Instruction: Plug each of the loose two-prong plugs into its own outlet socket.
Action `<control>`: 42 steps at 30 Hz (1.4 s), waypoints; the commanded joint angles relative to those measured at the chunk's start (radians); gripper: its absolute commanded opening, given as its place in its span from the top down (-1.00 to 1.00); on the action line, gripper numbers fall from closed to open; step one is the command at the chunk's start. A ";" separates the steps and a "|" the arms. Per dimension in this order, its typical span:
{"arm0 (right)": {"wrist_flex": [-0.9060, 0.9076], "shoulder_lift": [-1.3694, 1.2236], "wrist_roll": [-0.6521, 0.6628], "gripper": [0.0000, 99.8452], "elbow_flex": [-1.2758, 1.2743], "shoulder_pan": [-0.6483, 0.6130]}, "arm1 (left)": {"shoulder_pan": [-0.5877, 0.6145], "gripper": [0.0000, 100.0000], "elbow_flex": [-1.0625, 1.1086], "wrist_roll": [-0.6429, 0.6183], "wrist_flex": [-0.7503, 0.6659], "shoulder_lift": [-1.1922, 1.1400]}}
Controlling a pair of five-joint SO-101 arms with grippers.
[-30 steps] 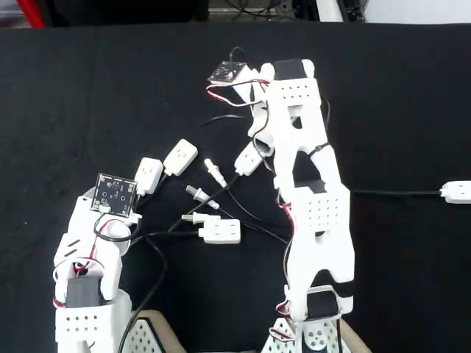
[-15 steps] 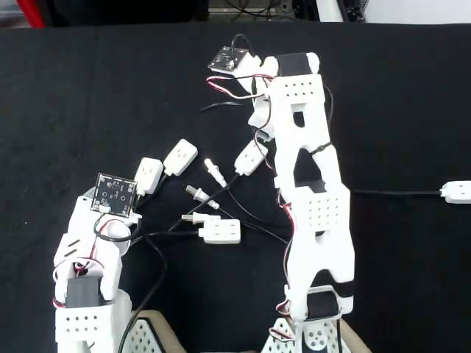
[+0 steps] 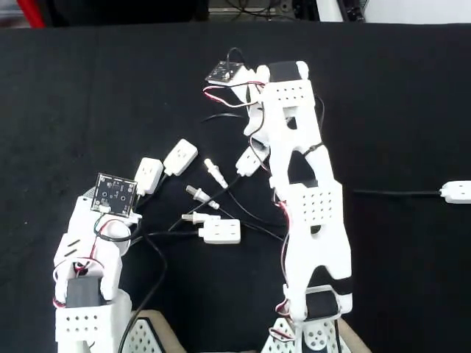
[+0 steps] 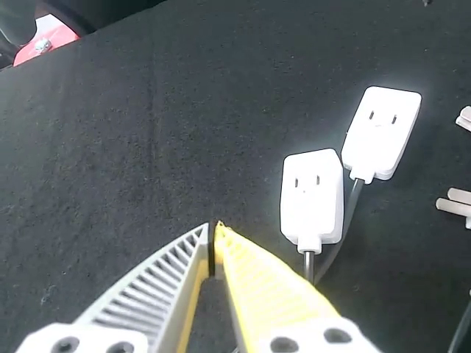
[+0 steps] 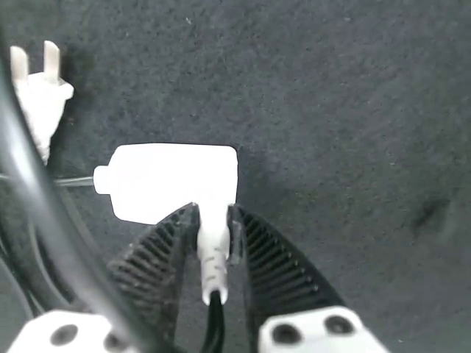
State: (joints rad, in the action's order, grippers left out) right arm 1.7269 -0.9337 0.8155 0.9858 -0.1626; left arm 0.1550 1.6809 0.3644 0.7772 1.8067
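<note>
Right gripper (image 5: 213, 220): fingers are closed snugly on a white plug (image 5: 212, 254) and grip its body from both sides.
Held plug position: it is pressed nose-first against the side of a white outlet socket (image 5: 173, 180). The prongs are hidden, so they appear to be in, but full seating cannot be confirmed.
Left gripper (image 4: 213, 234): fingers are closed together on nothing, low over the black table cover (image 4: 110, 147), near a pair of sockets.
Empty sockets: the nearer socket (image 4: 313, 195) and the farther socket (image 4: 381, 132) lie side by side, slots visible and unoccupied.
Loose plugs: the first loose plug (image 5: 37, 95) lies near the outlet socket with its prongs bare. The second loose plug (image 3: 199, 195) lies between the arms, apart from every socket.
Flat socket (image 3: 221, 232): a small plug (image 3: 193, 218) touches its edge; whether it is inserted cannot be told.
Edge socket (image 3: 458, 192): it sits at the table's side, well apart from both arms; occupancy cannot be made out.
Progress: judged early to middle. One insertion is in hand, and at least two plugs and two sockets are outstanding.
</note>
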 commanded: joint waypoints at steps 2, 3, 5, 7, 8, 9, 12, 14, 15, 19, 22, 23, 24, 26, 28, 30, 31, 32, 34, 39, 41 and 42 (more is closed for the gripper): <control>-0.008 0.001 -0.014 0.98 0.047 -0.009 | 0.004 0.94 0.018 0.008 0.009 0.006; -0.015 -0.012 -0.026 0.98 0.044 -0.009 | 0.004 0.94 0.018 0.008 0.009 0.006; -0.035 -0.045 -0.041 0.98 0.048 -0.018 | 0.004 0.94 0.018 0.008 0.009 0.006; -0.054 -0.081 -0.044 0.98 0.048 -0.028 | 0.004 0.94 0.018 0.008 0.009 0.006; -0.057 -0.093 -0.044 0.98 0.048 -0.029 | 0.004 0.94 0.018 0.008 0.009 0.006; -0.057 -0.097 -0.044 0.98 0.053 -0.029 | 0.004 0.94 0.018 0.008 0.009 0.006; -0.008 -0.101 -0.044 0.98 0.099 -0.017 | 0.004 0.94 0.018 0.008 0.008 0.006; 0.037 -0.099 -0.043 0.98 0.147 0.005 | 0.004 0.94 0.018 0.008 0.008 0.006; 0.040 -0.099 -0.044 0.98 0.163 0.026 | 0.004 0.94 0.018 0.008 0.008 0.006; 0.038 -0.107 -0.014 0.98 0.163 0.144 | 0.004 0.94 0.018 0.008 0.008 0.006; 0.035 -0.107 0.020 0.98 0.166 0.264 | 0.004 0.94 0.018 0.008 0.008 0.006; 0.034 -0.102 0.032 0.98 0.168 0.304 | 0.004 0.94 0.018 0.008 0.008 0.006; 0.032 -0.101 0.051 0.98 0.170 0.345 | 0.004 0.94 0.018 0.008 0.008 0.006; 0.032 -0.101 0.083 0.98 0.170 0.417 | 0.004 0.94 0.018 0.008 0.008 0.006; 0.014 -0.101 0.121 0.98 0.170 0.497 | 0.004 0.94 0.018 0.008 0.008 0.006; -0.020 -0.104 0.160 0.98 0.170 0.589 | 0.004 0.94 0.018 0.008 0.008 0.006; -0.034 -0.105 0.173 0.98 0.170 0.634 | 0.004 0.94 0.018 0.008 0.008 0.006; -0.048 -0.105 0.190 0.98 0.170 0.680 | 0.004 0.94 0.018 0.008 0.008 0.006; -0.083 -0.105 0.224 0.98 0.170 0.772 | 0.004 0.94 0.018 0.008 0.008 0.006; -0.250 -0.105 0.265 0.98 0.165 0.956 | 0.001 0.94 0.018 0.006 0.008 0.006; -0.282 -0.105 0.282 0.97 0.160 1.000 | 0.001 0.94 0.018 0.006 0.008 0.006; -0.293 -0.105 0.293 0.97 0.160 1.017 | -0.001 0.94 0.018 0.006 0.008 0.006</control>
State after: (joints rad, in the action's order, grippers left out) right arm 1.4845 -1.0457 1.0794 1.1178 0.7718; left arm 0.1534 1.6809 0.3644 0.7772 1.8067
